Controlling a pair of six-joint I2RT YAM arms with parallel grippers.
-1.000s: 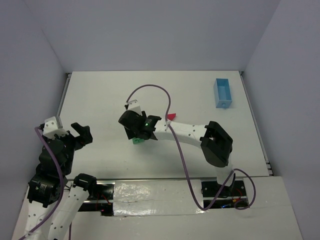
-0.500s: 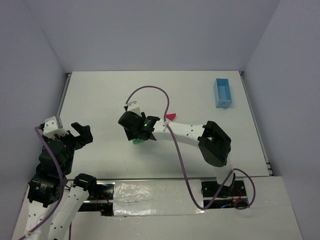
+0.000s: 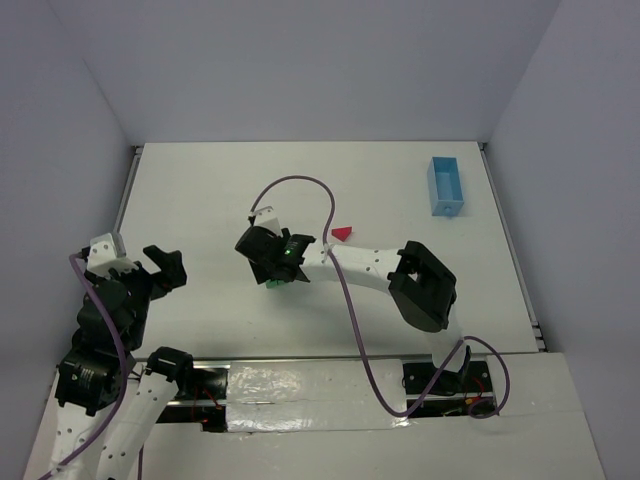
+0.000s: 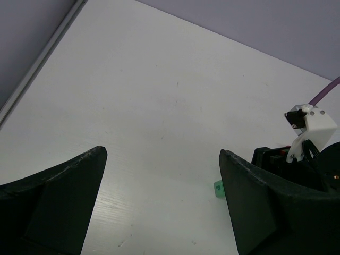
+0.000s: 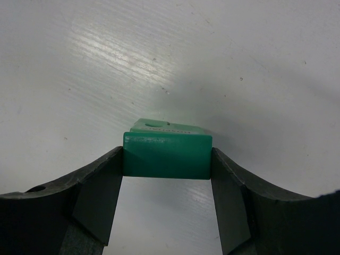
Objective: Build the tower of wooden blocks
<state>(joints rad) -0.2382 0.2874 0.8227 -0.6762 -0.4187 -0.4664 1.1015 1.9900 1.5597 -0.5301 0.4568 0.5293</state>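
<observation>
Looking from the left side of the overhead view, the left hand (image 4: 162, 156) hasn't budged over the last second. It's parked at the lower left with its dark fingers spread wide, nothing between them but bare worktop (image 3: 200, 190).

The only thing that's changed is near the middle. The right arm's elbow has slid a bit left in the frame, while the right hand (image 5: 167, 159) has barely shifted. It's pinching a green block (image 5: 167, 155) by its two ends, with the fingers flat against its sides. That reads like fine positioning or easing down for a placement, not a carry. Whether the block is touching the worktop yet is impossible to tell.

The block is painted wood, chunky and rectangular, with softened edges and a slight sheen. A paler green sliver with a small round mark peeks out just past it. That could be a second piece or the same block's top face, no way to say.

Just right of the wrist, the red triangle piece (image 3: 342, 234) lies alone on the worktop, so the roof step looks a long way off. In the upper right sits a light blue box (image 3: 446, 186), smooth plastic and open-topped. The worktop is matte white with faint brushed streaks.
</observation>
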